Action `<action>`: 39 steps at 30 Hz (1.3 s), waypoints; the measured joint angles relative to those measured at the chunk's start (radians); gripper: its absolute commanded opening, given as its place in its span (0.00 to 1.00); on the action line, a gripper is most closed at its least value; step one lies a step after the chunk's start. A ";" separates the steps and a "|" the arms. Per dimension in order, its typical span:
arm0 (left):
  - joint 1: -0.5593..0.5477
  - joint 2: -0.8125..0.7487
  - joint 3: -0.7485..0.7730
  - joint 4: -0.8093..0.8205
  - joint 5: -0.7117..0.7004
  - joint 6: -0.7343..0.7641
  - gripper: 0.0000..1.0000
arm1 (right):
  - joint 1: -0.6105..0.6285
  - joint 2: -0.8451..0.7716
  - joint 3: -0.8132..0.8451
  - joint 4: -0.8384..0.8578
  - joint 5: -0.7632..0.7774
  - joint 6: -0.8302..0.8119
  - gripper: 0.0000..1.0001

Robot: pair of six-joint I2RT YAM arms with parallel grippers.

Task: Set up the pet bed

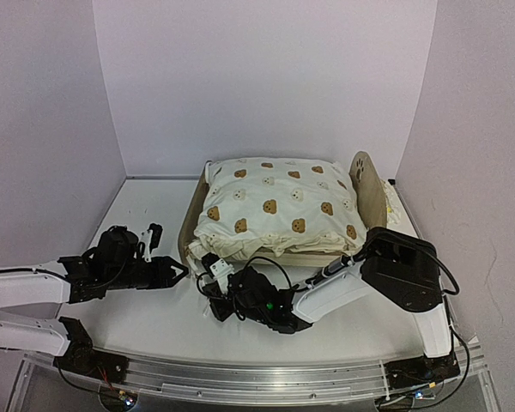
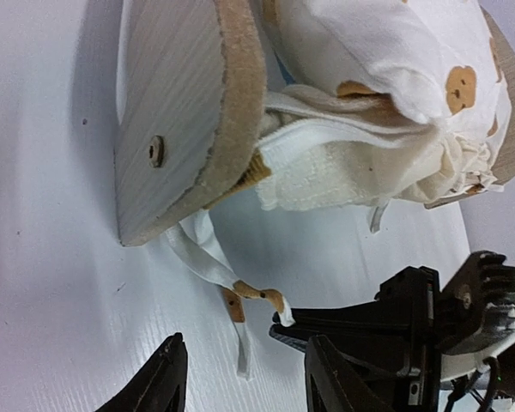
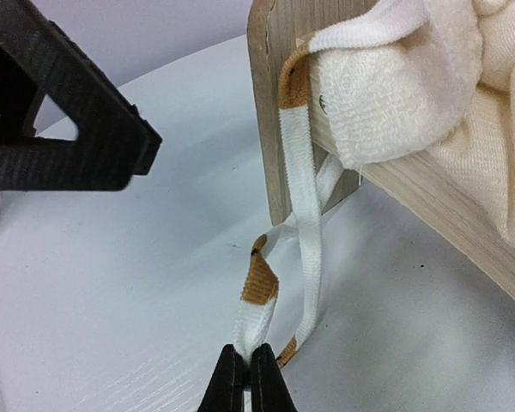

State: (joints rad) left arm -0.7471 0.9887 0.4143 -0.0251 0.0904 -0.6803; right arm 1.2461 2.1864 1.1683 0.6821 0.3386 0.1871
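Observation:
The pet bed (image 1: 363, 176) is a light-wood frame with arched end boards; the cream bear-print cushion (image 1: 275, 206) lies on it and hides its base. A white tie strap with tan patches (image 3: 262, 292) hangs from the cushion's corner round the near end board (image 2: 189, 112) onto the table. My right gripper (image 3: 249, 382) is shut on the end of this strap, also seen in the left wrist view (image 2: 279, 300). My left gripper (image 2: 249, 386) is open and empty, just left of the strap and the right gripper (image 1: 208, 276), beside the bed's left end.
White table surface (image 1: 154, 206) with purple walls behind and on both sides. A second strap (image 3: 309, 215) hangs beside the held one. The right arm (image 1: 395, 266) reaches across the bed's front side. A small object lies behind the bed's right end (image 1: 393, 206).

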 measured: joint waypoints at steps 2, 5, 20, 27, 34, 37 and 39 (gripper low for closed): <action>0.000 0.034 0.007 0.012 -0.015 0.001 0.44 | 0.000 0.000 0.002 -0.003 -0.003 0.000 0.00; 0.000 0.086 0.010 0.045 -0.032 0.001 0.42 | 0.000 0.000 0.003 -0.009 -0.019 0.001 0.00; 0.000 0.273 0.011 0.266 -0.062 -0.036 0.33 | 0.000 0.000 0.003 -0.018 -0.059 0.001 0.00; 0.000 0.321 0.011 0.313 -0.067 -0.046 0.31 | 0.000 0.000 0.003 -0.018 -0.065 0.001 0.00; 0.000 0.347 0.011 0.367 -0.087 -0.053 0.28 | 0.000 0.000 0.002 -0.019 -0.075 0.001 0.00; 0.000 0.367 0.011 0.385 -0.094 -0.053 0.28 | 0.000 0.000 0.002 -0.019 -0.077 0.001 0.00; 0.000 0.382 0.011 0.392 -0.095 -0.054 0.27 | 0.000 0.000 0.002 -0.019 -0.078 0.001 0.00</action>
State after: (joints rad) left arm -0.7471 1.3702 0.4255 0.3667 -0.0048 -0.7341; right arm 1.2461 2.1860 1.1699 0.6636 0.2611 0.1886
